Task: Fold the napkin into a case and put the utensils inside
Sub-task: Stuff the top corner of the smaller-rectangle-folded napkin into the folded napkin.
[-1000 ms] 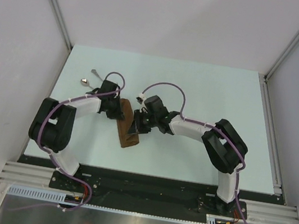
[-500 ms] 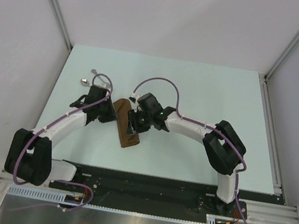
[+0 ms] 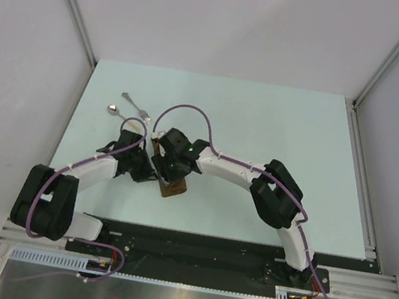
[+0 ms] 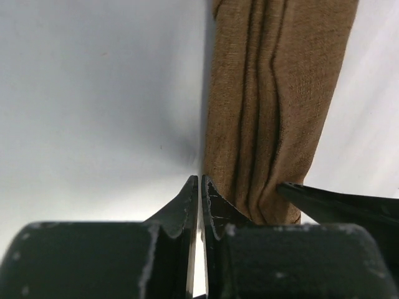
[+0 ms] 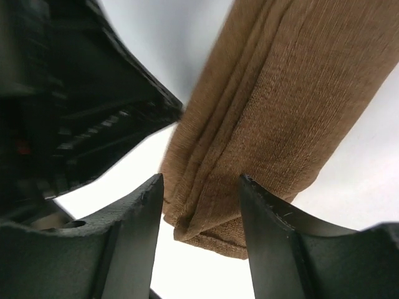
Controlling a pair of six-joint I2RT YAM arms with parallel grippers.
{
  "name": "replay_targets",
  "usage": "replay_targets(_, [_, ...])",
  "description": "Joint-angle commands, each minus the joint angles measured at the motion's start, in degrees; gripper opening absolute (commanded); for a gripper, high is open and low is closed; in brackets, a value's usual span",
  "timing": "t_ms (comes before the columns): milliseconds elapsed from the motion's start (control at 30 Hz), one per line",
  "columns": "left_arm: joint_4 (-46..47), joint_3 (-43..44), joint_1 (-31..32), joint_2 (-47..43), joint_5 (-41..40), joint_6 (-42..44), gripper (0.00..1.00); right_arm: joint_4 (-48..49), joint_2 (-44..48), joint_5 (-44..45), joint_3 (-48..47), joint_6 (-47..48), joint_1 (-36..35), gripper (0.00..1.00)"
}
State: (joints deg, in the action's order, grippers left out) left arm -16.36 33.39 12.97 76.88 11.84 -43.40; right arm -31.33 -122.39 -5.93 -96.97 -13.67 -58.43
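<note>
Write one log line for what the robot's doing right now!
left gripper: shut beside folded napkin | right gripper: open, straddling napkin end | fork, spoon: on table, outside napkin

L end effector [image 4: 199,184] tips nearly together, thin gap btwn, right beside edge of folded brown case [image 4: 274,106] on pale tabletop [image 4: 93,93]; dark pointed part [image 4: 336,199] at case's near end.
</note>
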Motion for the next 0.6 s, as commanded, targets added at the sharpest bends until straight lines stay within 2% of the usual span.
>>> replay_targets(0, [4.6, -2.8, -1.9, 0.6, 3.5, -4.4, 0.08, -4.6, -2.0, 5.8, -3.4, 2.7, -1.7, 0.57])
replay_targets(200, [7.7, -5.5, -3.0, 1.3, 5.9, -7.8, 0.08, -6.4, -4.0, 11.0, -5.2, 2.9, -3.3, 0.57])
replay_targets(300, [7.9, -5.8, -3.0, 1.6, 6.4, -8.3, 0.08, -7.2, -4.9, 12.4, -6.3, 2.6, -3.6, 0.54])
replay_targets(400, [8.4, -6.1, -3.0, 1.7, 6.9, -8.3, 0.07, -6.2, -4.3, 11.9, -6.2, 2.2, -3.6, 0.49])
replay_targets(567, [8.7, -6.8, -3.0, 1.5, 7.3, -8.5, 0.07, -5.7, -3.6, 10.5, -6.7, 1.8, -3.0, 0.28])
